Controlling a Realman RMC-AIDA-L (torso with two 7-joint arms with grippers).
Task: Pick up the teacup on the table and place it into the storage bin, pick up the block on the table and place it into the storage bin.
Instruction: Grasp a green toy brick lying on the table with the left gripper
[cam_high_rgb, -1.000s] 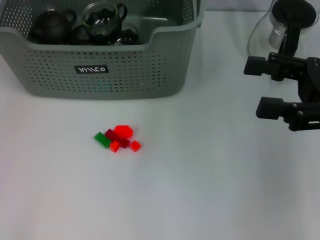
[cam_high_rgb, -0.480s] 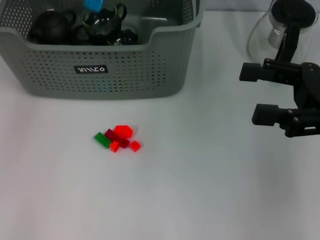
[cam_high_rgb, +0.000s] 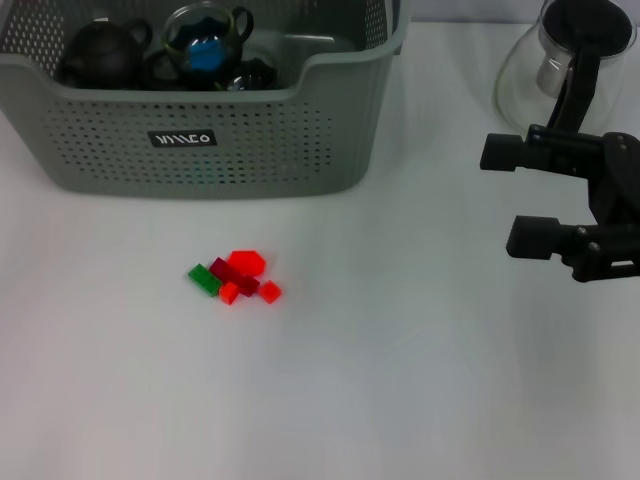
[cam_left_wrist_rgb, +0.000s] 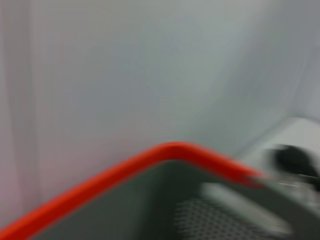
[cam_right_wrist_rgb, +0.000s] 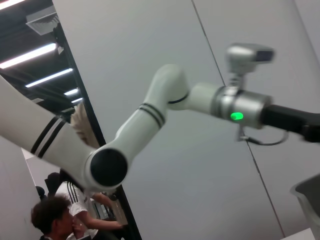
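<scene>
The grey-green storage bin (cam_high_rgb: 300, 140) stands at the back left of the table. Inside it are a dark teapot (cam_high_rgb: 100, 52), a glass pot (cam_high_rgb: 208, 35) with a blue block (cam_high_rgb: 207, 52) lying in it, and small dark tea ware (cam_high_rgb: 255, 73). No teacup shows on the table. A cluster of blocks (cam_high_rgb: 236, 277) lies in front of the bin: one green, one dark red and several red. My right gripper (cam_high_rgb: 515, 195) hovers open at the right, far from the blocks, holding nothing. My left gripper is out of view.
A glass jug with a black lid (cam_high_rgb: 565, 50) stands at the back right, just behind my right gripper. The left wrist view is blurred and shows an orange-red edge (cam_left_wrist_rgb: 150, 160). A white arm (cam_right_wrist_rgb: 165, 105) crosses the right wrist view.
A blue block that was in the air over the bin half a second ago now lies inside the glass pot. My right gripper has shifted slightly.
</scene>
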